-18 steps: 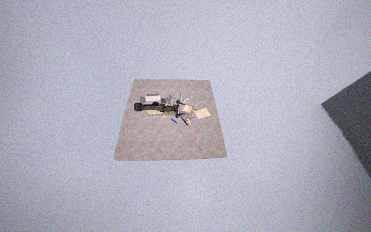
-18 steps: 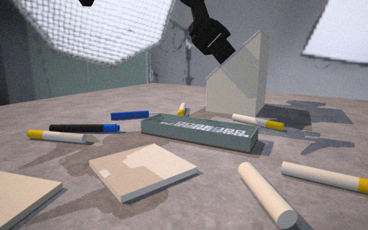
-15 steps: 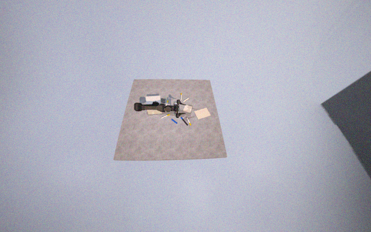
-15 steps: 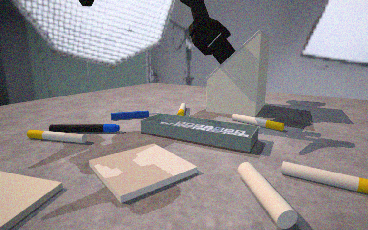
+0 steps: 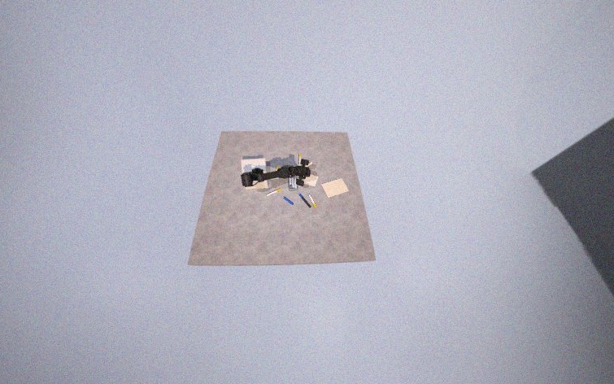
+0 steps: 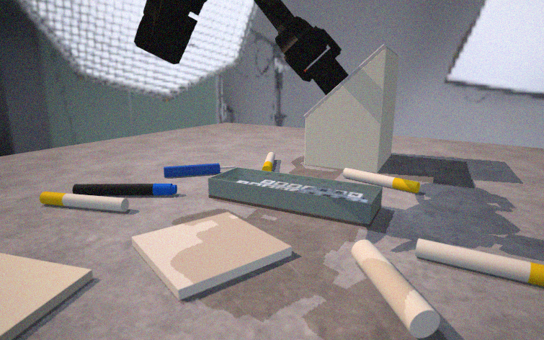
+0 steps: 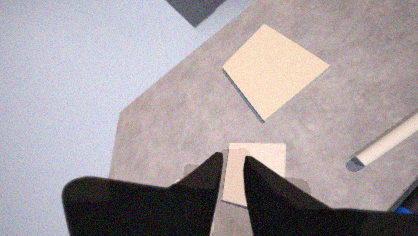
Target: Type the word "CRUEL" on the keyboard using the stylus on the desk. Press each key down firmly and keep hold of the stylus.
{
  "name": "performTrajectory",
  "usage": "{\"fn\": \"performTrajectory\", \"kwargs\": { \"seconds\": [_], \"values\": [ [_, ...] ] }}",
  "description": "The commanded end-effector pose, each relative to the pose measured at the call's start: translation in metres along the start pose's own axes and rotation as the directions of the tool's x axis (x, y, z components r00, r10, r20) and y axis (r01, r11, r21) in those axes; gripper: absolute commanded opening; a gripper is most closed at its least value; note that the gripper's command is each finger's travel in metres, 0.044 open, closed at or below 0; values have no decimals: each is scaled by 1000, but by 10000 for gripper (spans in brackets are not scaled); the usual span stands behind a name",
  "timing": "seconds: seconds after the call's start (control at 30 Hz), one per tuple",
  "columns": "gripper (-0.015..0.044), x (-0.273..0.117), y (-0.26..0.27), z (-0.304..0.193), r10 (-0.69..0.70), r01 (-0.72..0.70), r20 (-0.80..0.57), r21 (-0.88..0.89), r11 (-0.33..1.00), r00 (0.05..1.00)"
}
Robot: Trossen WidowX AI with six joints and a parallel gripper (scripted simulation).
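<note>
The blue stylus (image 6: 191, 170) (image 5: 288, 200) lies flat on the desk, its thin grey tip pointing toward the keyboard's far side in the exterior view. The grey-green keyboard (image 6: 282, 202) (image 5: 292, 186) lies in the middle of the desk, its light key markings partly in shadow. My gripper (image 7: 233, 156) is in the air above the desk, with its fingertips close together and only a narrow gap between them. Nothing shows between them. It is away from the stylus, which does not show in the wrist view. In the exterior view the fingertips cannot be made out.
A black marker with a blue cap (image 6: 113, 189) (image 5: 305, 200) and a white-and-yellow marker (image 6: 92, 202) lie near the stylus. More white markers lie around the keyboard. A small tile (image 6: 231, 253) and a larger tile (image 7: 275, 72) lie nearby. A slanted stand (image 6: 341, 139) stands behind the keyboard.
</note>
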State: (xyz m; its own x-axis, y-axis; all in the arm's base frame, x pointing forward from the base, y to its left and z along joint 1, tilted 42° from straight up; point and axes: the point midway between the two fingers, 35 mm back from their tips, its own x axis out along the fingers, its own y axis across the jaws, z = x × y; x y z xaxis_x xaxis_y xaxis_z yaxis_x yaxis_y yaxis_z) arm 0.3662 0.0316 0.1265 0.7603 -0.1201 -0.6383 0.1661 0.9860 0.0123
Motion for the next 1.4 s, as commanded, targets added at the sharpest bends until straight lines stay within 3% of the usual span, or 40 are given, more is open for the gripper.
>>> {"fn": "performTrajectory", "kwargs": {
  "seconds": [0.0, 0.27, 0.53, 1.0, 1.2, 1.37],
  "values": [
    [0, 32, 10, -49, -103, 95, -193, -50, 994, 976],
    [0, 63, 16, -155, -369, 236, -445, -327, 915, 816],
    [0, 71, 4, -233, -636, 291, -447, -622, 727, 629],
    [0, 71, 3, -232, -641, 292, -445, -628, 721, 626],
    [0, 52, -45, -192, -644, 294, -443, -631, 718, 624],
    [0, 52, -46, -191, -645, 294, -443, -631, 718, 623]
  ]
}}
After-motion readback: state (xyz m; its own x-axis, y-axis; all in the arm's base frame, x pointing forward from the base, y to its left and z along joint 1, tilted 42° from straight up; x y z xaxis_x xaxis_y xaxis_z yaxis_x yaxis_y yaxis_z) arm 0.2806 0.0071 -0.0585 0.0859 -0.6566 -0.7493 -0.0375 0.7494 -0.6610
